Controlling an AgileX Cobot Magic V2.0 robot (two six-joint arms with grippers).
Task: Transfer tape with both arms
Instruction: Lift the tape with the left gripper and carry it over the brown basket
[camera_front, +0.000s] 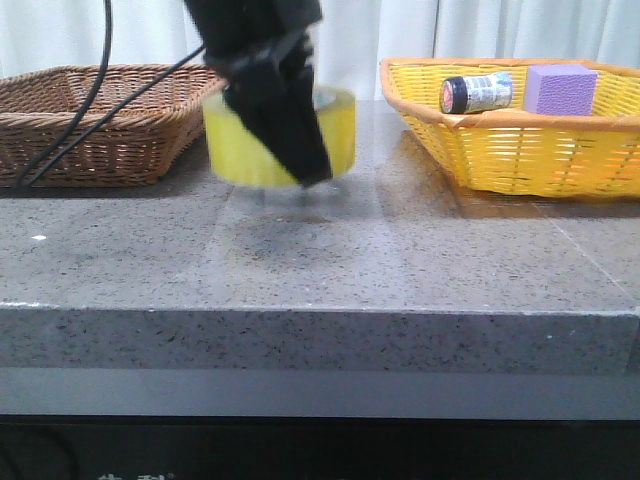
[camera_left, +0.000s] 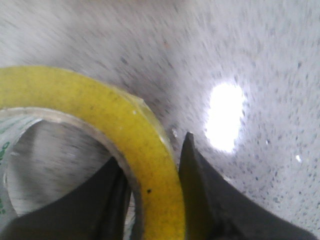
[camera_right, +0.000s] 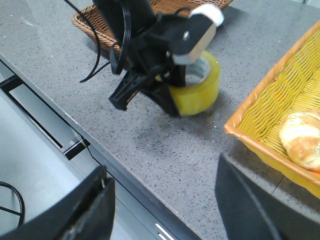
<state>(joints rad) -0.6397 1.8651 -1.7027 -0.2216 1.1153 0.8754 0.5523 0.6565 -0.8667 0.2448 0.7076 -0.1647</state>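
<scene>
The tape (camera_front: 342, 128), a wide yellow roll, hangs just above the grey stone table (camera_front: 320, 270) with a faint shadow under it. My left gripper (camera_front: 303, 168) is shut on its wall, one black finger inside the core and one outside. In the left wrist view the tape (camera_left: 125, 125) fills the lower left, pinched by the left gripper (camera_left: 150, 150). The right wrist view shows the tape (camera_right: 201, 92) held by the left gripper (camera_right: 167, 100), and my right gripper (camera_right: 162, 167) standing open and empty near the table's front edge, well short of the roll.
A brown wicker basket (camera_front: 100, 120) sits at the back left. A yellow basket (camera_front: 520, 150) at the back right holds a dark-capped jar (camera_front: 478, 92) and a purple block (camera_front: 560, 90); a bread roll (camera_right: 302, 137) lies in the yellow basket (camera_right: 270, 105).
</scene>
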